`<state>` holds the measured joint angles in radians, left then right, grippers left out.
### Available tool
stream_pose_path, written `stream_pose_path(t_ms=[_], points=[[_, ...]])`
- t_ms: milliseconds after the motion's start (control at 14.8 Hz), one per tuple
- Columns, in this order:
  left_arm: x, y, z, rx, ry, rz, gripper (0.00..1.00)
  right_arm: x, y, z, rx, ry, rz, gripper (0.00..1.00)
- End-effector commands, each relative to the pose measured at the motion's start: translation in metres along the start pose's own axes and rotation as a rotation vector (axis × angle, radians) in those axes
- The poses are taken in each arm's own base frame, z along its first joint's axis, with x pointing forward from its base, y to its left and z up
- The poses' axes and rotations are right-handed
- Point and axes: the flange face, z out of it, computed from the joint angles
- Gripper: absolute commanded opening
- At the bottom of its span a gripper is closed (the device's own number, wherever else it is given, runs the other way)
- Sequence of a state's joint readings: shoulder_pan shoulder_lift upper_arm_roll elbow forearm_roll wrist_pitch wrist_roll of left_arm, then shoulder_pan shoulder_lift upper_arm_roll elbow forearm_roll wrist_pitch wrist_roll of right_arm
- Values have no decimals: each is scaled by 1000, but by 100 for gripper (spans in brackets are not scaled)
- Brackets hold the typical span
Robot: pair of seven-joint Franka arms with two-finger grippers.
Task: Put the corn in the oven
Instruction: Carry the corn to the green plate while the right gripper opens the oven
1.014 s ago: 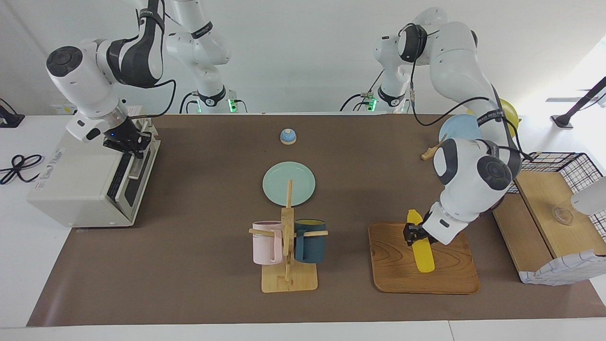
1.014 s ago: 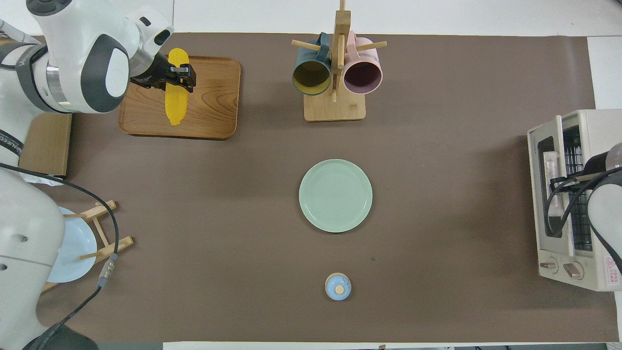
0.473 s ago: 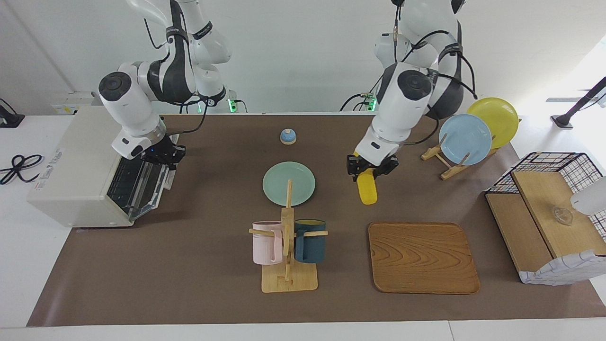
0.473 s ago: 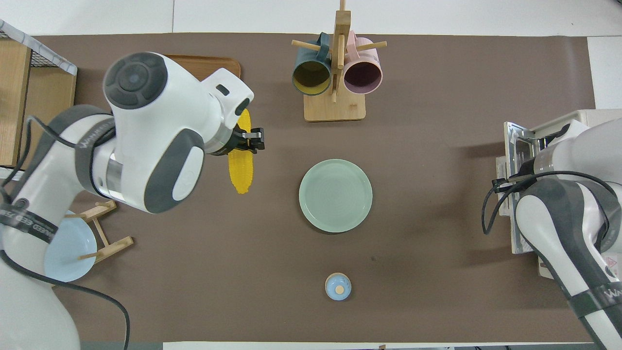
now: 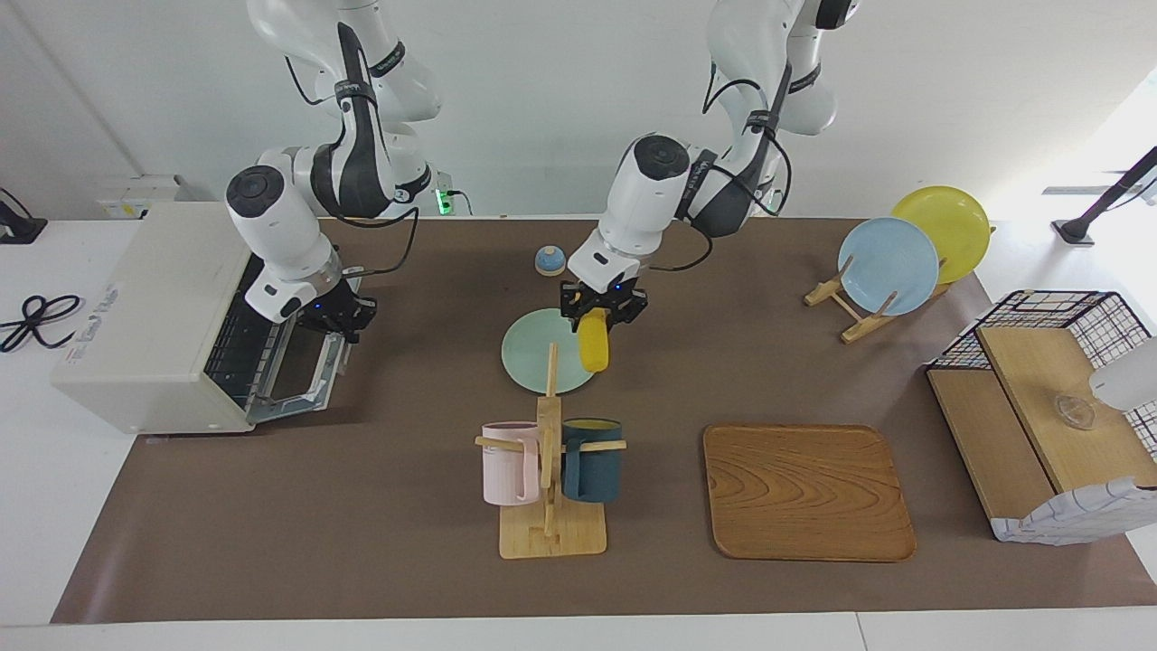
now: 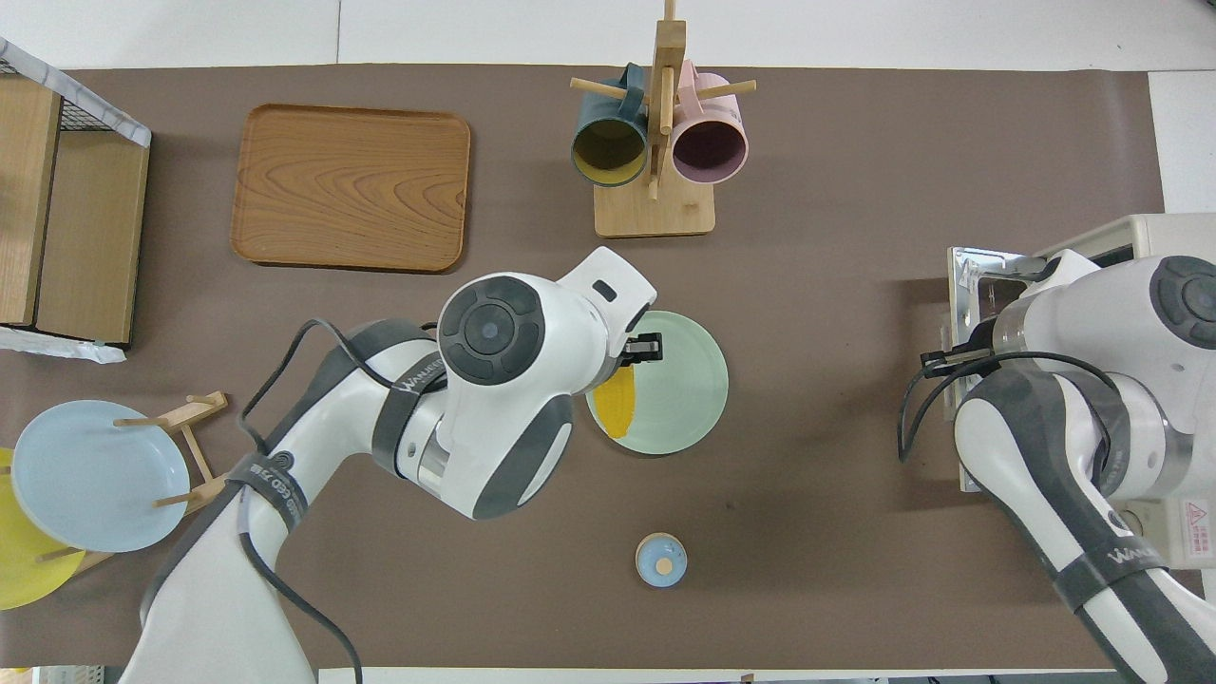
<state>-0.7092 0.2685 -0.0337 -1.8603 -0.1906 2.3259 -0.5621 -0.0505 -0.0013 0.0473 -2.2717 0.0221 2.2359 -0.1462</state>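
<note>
Left fingers [image 5: 600, 309] clamp corn [image 5: 593, 343]; right fingers [image 5: 336, 318] closed on oven [image 5: 145, 316] door.

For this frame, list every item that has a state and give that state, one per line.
corn: held in the air by the left gripper, over the green plate
oven: door down, open
right gripper: shut, at the oven door's top edge
wooden tray: nothing on it
pink mug: hanging on the mug tree
dark blue mug: hanging on the mug tree
</note>
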Motion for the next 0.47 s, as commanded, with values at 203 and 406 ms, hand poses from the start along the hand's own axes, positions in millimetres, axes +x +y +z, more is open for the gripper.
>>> stream_pose_path(t_ms=[203,406], points=[[-17,21,71,-17,25,24,0,-3,30,23,-32,4,27,0],[-19,18,75,-9,18,27,0,-7,27,28,-31,-1,24,0]])
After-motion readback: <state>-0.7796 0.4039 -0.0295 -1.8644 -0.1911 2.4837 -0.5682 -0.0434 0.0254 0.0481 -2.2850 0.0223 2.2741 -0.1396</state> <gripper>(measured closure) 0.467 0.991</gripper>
